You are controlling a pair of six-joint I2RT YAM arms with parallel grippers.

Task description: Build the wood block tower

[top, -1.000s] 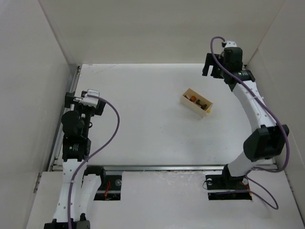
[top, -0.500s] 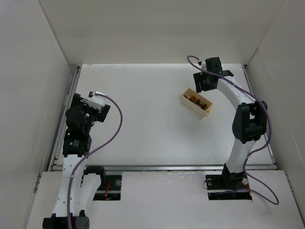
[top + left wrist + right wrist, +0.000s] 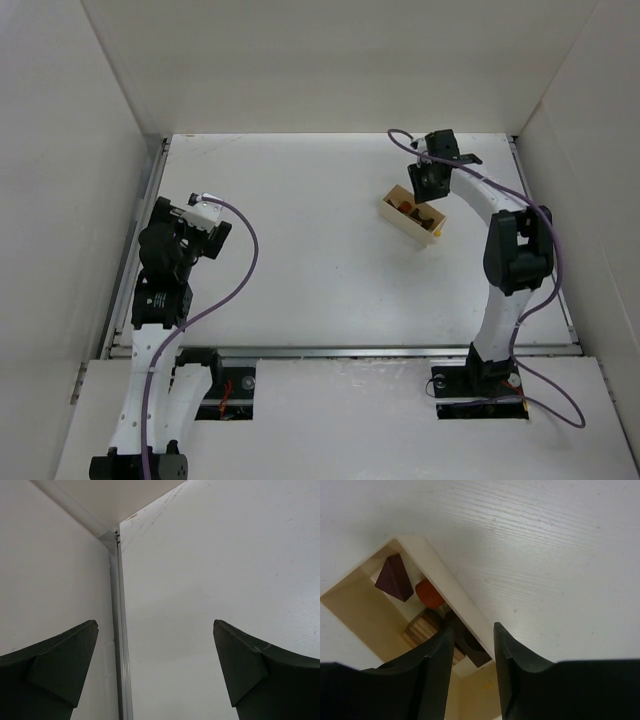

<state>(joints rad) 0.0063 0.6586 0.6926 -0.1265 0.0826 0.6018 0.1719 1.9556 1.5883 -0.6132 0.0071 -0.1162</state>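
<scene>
Small wooden blocks lie loose inside a pale cream box (image 3: pixel 430 231); no standing wood block tower is in view. In the right wrist view I see a dark maroon wedge (image 3: pixel 395 577), an orange piece (image 3: pixel 430 594), a striped tan block (image 3: pixel 422 627) and a dark brown block (image 3: pixel 472 650). My right gripper (image 3: pixel 470 630) straddles the box's long wall (image 3: pixel 440 575), one finger inside and one outside, the jaws narrowed onto it. In the top view it (image 3: pixel 428 186) hangs over the box's far end. My left gripper (image 3: pixel 155 645) is wide open and holds nothing.
The left gripper (image 3: pixel 165 218) is near the left wall, facing the aluminium rail (image 3: pixel 119 630) along the table's left edge. White walls enclose the table on three sides. The box sits at the right of the table's middle.
The right arm swung in from the far right corner and came down over the box, and its jaws narrowed from wide open onto the wall. The left arm came down a little and turned slightly.
</scene>
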